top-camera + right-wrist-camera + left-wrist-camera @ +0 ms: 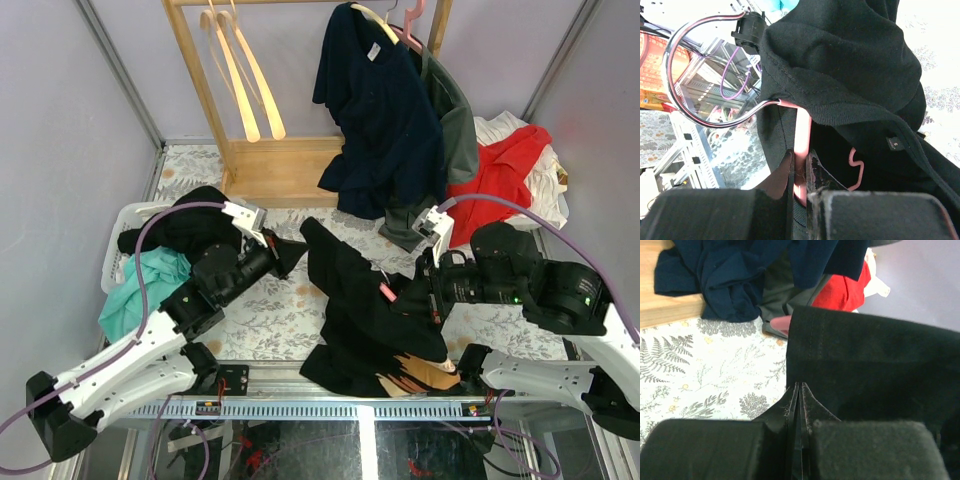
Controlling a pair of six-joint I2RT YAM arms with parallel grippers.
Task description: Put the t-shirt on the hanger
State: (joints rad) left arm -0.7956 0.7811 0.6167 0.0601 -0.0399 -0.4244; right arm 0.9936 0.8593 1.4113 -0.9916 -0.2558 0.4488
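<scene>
The black t-shirt [360, 310] hangs crumpled above the table, its tan print [420, 375] showing at the near edge. My right gripper [428, 285] is shut on the pink hanger [802, 135], pinching its upright bar just below the metal hook [675, 65]. The t-shirt's collar [840, 107] is draped over that bar, and a wavy piece of the hanger [856, 170] shows inside the shirt. My left gripper [298, 250] sits at the shirt's far left corner. Its jaws are pressed together at the hemmed edge of the black fabric [870, 370], which rises straight from the fingertips [805, 390].
A wooden rack [280, 170] stands at the back with cream hangers [240, 80] and a navy t-shirt [380, 120]. A red garment [500, 170] lies at the back right. At the left, a white basket [125, 215] holds teal cloth [140, 290] and a black garment [180, 225].
</scene>
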